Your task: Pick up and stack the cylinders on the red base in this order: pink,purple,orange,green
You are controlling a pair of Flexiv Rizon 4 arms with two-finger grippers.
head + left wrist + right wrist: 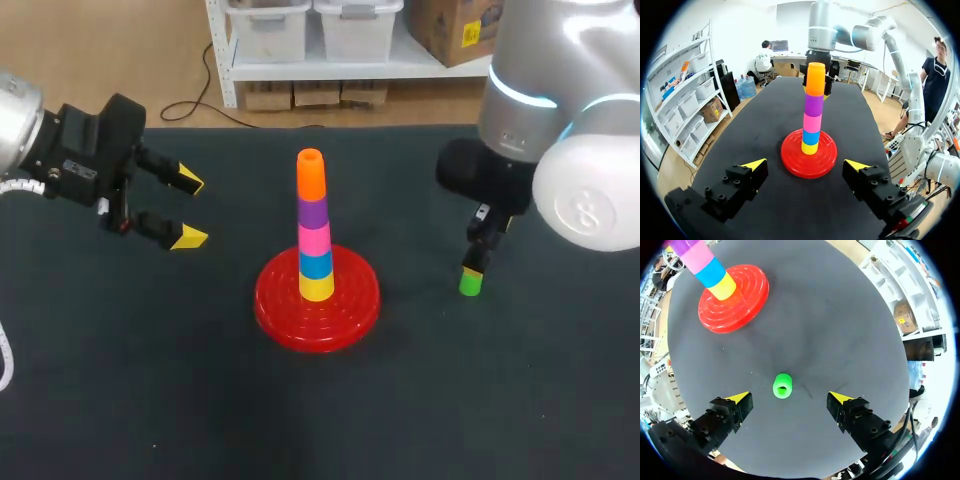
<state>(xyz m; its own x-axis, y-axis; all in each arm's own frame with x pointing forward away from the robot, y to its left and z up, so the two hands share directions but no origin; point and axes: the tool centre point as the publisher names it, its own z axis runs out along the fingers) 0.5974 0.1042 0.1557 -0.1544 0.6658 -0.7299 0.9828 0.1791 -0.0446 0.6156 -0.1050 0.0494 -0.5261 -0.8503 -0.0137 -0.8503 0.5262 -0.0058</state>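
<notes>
The green cylinder (470, 282) is seen standing upright on the right half of the table (120, 380), apart from the red base (275, 300). The base is set near the surface's middle and is loaded with a yellow cylinder (317, 287), then blue (315, 265), pink (314, 240), purple (312, 212) and orange (311, 172) cylinders. The right gripper (790, 398) is held above the green cylinder, fingers spread wide, nothing grasped. The left gripper (190, 209) is held near the left edge, equally wide and empty.
</notes>
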